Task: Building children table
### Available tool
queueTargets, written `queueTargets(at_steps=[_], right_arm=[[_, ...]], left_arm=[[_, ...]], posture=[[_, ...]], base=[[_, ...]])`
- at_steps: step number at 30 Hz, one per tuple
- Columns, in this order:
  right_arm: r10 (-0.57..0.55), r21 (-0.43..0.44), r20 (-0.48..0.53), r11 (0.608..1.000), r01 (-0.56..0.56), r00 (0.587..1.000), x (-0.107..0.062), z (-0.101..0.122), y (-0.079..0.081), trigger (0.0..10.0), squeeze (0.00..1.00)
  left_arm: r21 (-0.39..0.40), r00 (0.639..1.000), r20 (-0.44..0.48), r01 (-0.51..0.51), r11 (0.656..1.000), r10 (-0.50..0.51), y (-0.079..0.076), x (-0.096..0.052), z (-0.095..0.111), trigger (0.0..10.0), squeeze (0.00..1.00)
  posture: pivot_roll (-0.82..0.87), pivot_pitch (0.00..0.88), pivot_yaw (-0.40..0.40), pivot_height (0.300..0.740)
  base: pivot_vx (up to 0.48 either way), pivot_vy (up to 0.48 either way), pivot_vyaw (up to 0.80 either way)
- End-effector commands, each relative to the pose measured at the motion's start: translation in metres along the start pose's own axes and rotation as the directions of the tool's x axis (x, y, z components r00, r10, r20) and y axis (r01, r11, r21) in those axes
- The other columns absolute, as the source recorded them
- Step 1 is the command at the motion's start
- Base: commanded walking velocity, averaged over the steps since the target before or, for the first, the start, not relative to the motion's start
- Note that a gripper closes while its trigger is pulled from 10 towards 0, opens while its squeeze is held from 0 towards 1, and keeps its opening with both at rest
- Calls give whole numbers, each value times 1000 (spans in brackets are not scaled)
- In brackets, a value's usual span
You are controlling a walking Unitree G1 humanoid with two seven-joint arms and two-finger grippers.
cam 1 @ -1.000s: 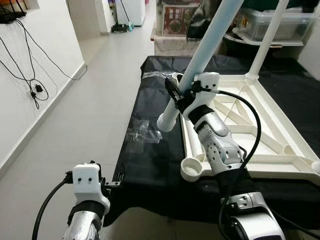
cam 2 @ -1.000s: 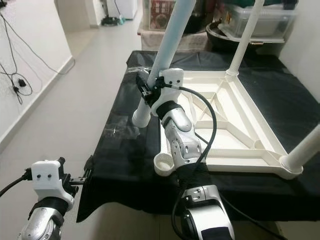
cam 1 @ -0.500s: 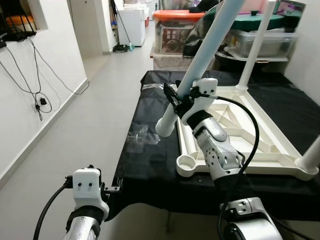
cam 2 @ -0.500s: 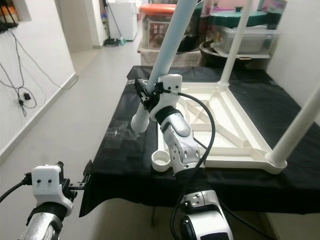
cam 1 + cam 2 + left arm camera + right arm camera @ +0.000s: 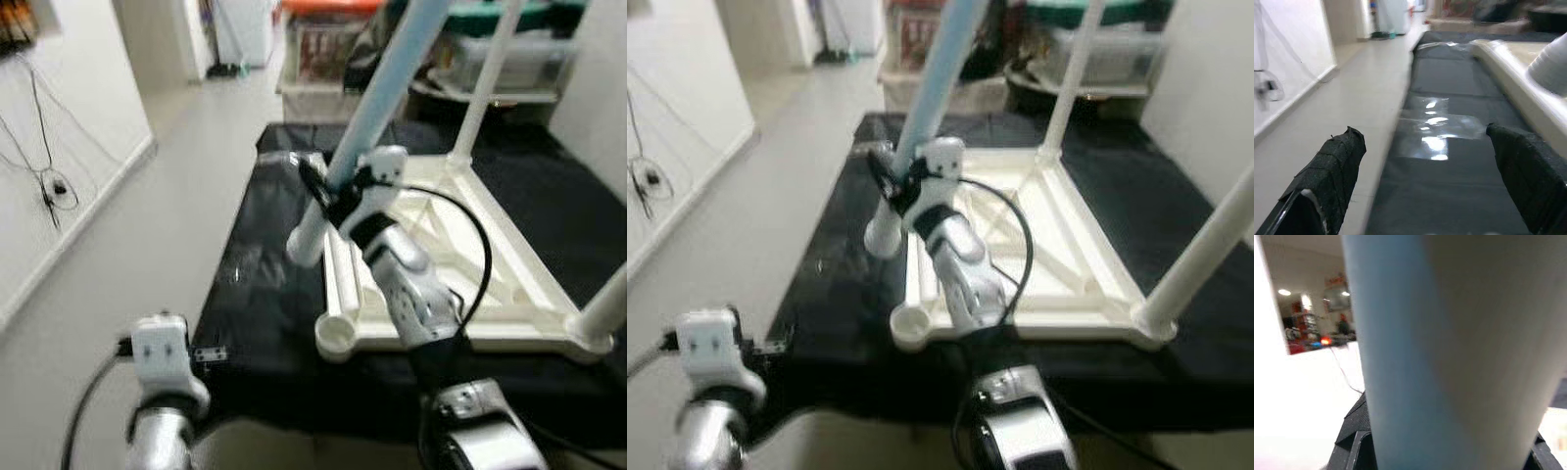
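The white children's tabletop point(image 5: 490, 259) lies upside down on a black cloth point(image 5: 265, 323) so its corner sockets face up and the legs can be pushed in from above. Two white legs already stand in it: one at the far corner point(image 5: 485, 83), one at the near right corner point(image 5: 602, 318). The near left corner socket point(image 5: 335, 336) is open, with no leg in it. The right gripper point(image 5: 328, 201) is clamped around a pale blue table leg point(image 5: 377, 108), gripping close to its lower end; the leg is tilted, top leaning away to the right, and its lower end point(image 5: 304, 250) hangs over the cloth just outside the frame's left rail, well short of the open socket. Judgement: the leg is being carried toward that socket and must be brought upright before seating. In the right wrist view the pale tube point(image 5: 1449, 357) sits between the black fingers. The left gripper point(image 5: 1435, 181) hovers low at the near left edge of the cloth, fingers spread wide and holding nothing. A clear plastic bag point(image 5: 1437, 134) lies flat on the cloth ahead of it.
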State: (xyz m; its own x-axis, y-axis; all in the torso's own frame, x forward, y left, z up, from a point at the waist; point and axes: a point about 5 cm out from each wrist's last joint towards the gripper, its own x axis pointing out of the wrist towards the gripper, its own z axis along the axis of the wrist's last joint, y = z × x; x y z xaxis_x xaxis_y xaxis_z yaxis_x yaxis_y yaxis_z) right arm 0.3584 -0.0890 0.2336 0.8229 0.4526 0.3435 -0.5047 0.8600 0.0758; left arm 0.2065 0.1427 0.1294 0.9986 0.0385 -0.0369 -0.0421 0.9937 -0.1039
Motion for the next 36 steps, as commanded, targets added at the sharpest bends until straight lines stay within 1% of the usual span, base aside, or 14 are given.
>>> queueTargets(at_steps=[1, 11, 14, 15, 21, 24, 28, 29, 30, 31, 32, 34, 35, 36], right_arm=[[10, 1, 27, 1000, -10, 1000, 2, 6, 4, 10000, 0], [79, 17, 26, 997, -79, 997, 7, 10, -1, 10000, 0], [107, 10, 10, 994, -107, 994, 12, 13, -11, 10000, 0], [105, -15, -5, 994, -105, 994, 15, 16, -24, 10000, 0], [89, -29, -6, 996, -89, 996, 17, 22, -40, 10000, 0], [165, 32, -29, 986, -164, 986, 18, 28, -51, 10000, 0], [225, 55, -36, 973, -223, 974, 18, 34, -55, 10000, 0], [289, 71, -40, 956, -285, 957, 18, 42, -61, 10000, 0], [289, 71, -40, 956, -285, 957, 18, 42, -61, 10000, 0], [354, 85, -47, 933, -349, 934, 15, 50, -67, 10000, 0], [354, 85, -47, 933, -349, 934, 15, 50, -67, 10000, 0], [516, 140, -55, 851, -505, 855, 4, 65, -76, 10000, 0], [516, 140, -55, 851, -505, 855, 4, 65, -76, 10000, 0], [581, 158, -61, 808, -567, 811, -1, 68, -78, 10000, 0]], left_arm=[[10, 1000, -16, -13, 1000, 13, 4, -2, -3, 10000, 0], [3, 1000, -25, -8, 1000, 8, 0, -4, -5, 10000, 0], [-2, 1000, -27, -1, 1000, 1, -2, -5, -5, 10000, 0], [-6, 1000, -29, 3, 1000, -3, -3, -7, -5, 10000, 0], [-5, 999, -33, 11, 1000, -11, -5, -11, -5, 10000, 0], [0, 999, -40, 24, 1000, -24, -9, -17, -4, 10000, 0], [6, 998, -46, 40, 999, -40, -12, -22, -3, 10000, 0], [8, 997, -50, 61, 998, -61, -14, -26, -2, 10000, 0], [8, 997, -50, 61, 998, -61, -14, -26, -2, 10000, 0], [5, 995, -57, 80, 997, -79, -16, -30, -1, 10000, 0], [5, 995, -57, 80, 997, -79, -16, -30, -1, 10000, 0], [-3, 991, -68, 118, 993, -118, -20, -38, 1, 10000, 0], [-3, 991, -68, 118, 993, -118, -20, -38, 1, 10000, 0], [-7, 988, -72, 133, 991, -133, -22, -41, 1, 10000, 0]], posture=[[84, 4, -4, 740], [83, 19, -3, 740], [88, 25, -3, 740], [90, 32, -2, 740], [95, 47, 0, 740], [107, 85, 12, 740], [117, 106, 20, 740], [128, 129, 25, 740], [128, 129, 25, 740], [134, 142, 30, 740], [134, 142, 30, 740], [132, 166, 39, 740], [132, 166, 39, 740], [131, 168, 40, 740]], base=[[0, 0, 0], [0, 0, 0], [0, 0, 0], [0, 0, 0], [0, 0, 0], [0, 0, 0], [0, 0, 0], [0, 0, 0], [0, 0, 0], [0, 0, 0], [0, 0, 0], [0, 0, 0], [0, 0, 0], [0, 0, 0]])
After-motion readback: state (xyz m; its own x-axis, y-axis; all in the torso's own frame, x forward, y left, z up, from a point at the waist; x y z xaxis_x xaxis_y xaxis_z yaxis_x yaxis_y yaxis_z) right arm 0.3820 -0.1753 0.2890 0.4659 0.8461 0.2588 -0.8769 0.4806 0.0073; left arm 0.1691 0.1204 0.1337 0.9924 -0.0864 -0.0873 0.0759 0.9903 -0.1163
